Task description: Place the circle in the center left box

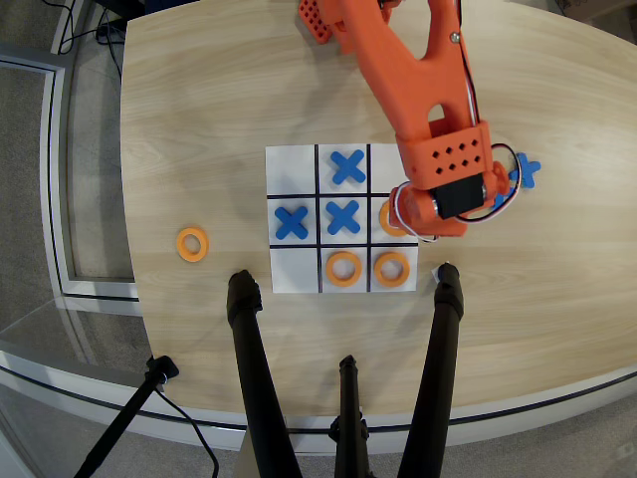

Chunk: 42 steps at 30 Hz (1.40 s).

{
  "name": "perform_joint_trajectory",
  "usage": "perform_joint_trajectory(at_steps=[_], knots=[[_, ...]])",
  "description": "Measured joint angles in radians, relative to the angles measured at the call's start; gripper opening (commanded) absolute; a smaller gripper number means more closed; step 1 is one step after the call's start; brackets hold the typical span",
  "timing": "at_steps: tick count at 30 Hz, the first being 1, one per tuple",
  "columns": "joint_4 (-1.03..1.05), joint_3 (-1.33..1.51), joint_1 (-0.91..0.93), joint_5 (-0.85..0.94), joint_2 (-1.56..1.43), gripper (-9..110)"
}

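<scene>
Wooden desk (199,100) carries the grid: the hand (423,227), jaw state indiscernible beneath the arm, sits over the center right box (383,204) where the circle (387,218) shows partly, so placement appears nearly complete, release unconfirmed.

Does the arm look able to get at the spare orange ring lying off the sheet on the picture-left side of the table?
Probably yes: the ring lies alone on bare table, nothing near it. The arm would have to swing across the sheet with its crosses; reach is unproven.
</scene>
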<state>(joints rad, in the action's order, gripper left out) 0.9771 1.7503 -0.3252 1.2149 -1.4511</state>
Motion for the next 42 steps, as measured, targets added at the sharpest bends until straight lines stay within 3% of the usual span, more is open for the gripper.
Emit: perform_joint_trajectory(at_steps=[42], knots=[[-0.101,-0.017,-0.008,-0.072,0.144,0]])
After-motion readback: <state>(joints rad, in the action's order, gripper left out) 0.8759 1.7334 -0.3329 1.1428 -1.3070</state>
